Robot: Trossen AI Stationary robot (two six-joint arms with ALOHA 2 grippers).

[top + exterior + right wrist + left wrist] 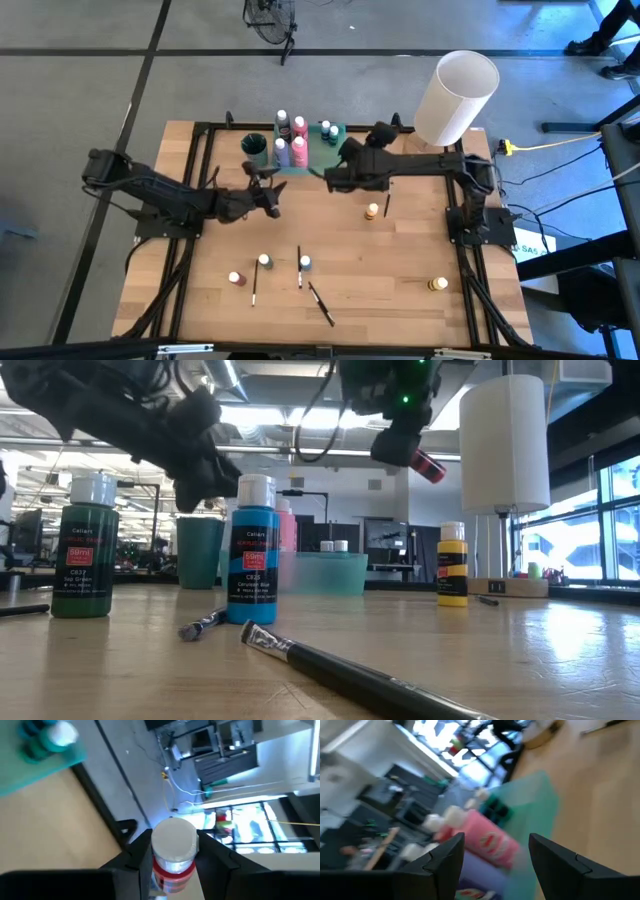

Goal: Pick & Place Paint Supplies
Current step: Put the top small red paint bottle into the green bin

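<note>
Both arms raised: right end effector [172, 851] clamps red bottle [172, 865]; left end effector [495, 855] spread, empty.

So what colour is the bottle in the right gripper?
Red with a white cap: bottle in the right gripper, clearest in the right wrist view.

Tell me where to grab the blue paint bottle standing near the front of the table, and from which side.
Grip the blue paint bottle around its white cap or just below it, coming straight down from above. It stands upright, cap on top. Set the fingers so they straddle the bottle without catching the paintbrush lying close beside it. The left gripper, open and empty, looks the nearer one.
</note>
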